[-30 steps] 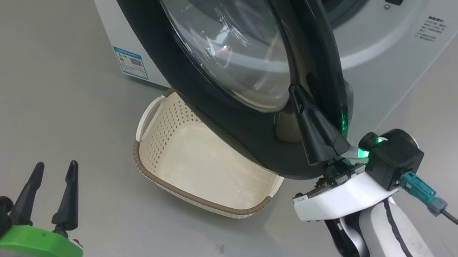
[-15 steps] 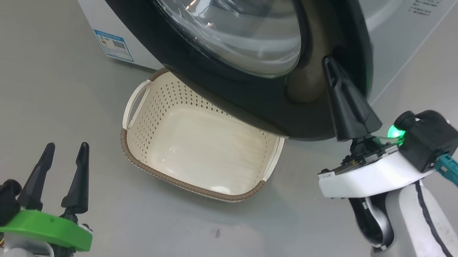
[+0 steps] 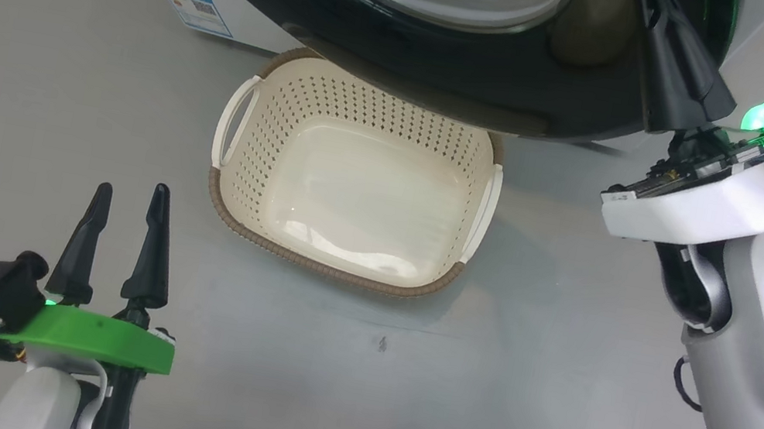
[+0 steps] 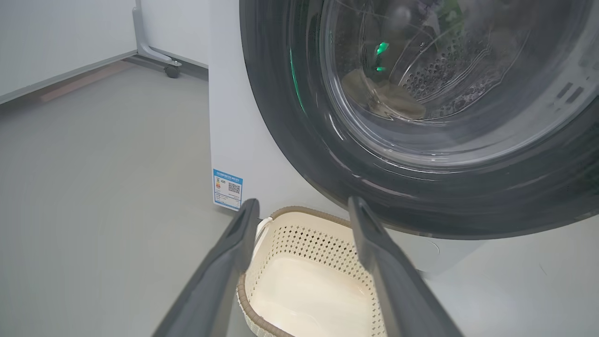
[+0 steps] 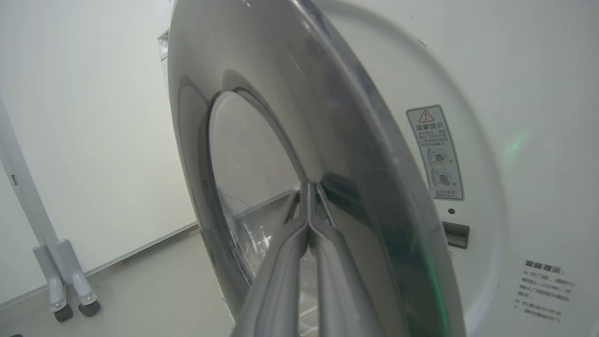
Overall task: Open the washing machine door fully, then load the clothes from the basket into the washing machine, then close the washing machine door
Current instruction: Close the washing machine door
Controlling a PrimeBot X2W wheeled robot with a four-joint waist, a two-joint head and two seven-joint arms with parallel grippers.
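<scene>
The washing machine door [image 3: 452, 85] is ajar over the basket [image 3: 260, 146].
The left gripper [image 3: 132, 188] hangs wide open and empty; the basket's long axis runs left-right; the door stands closer to shut than a second ago; the left wrist view shows the clothes [image 4: 393, 100] behind its glass; the right gripper [image 5: 307, 187], closed on nothing, touches its rim.

My head camera looks steeply down at the floor [image 3: 395, 406], with the basket [image 3: 310, 263] central and the lower rim of the washing machine door [image 3: 452, 85] along the top edge. My left wrist camera sits low, looking forward at the same basket and door from a little way off. My right wrist camera sits hard up against the door, looking along its face; all three share that door.
</scene>
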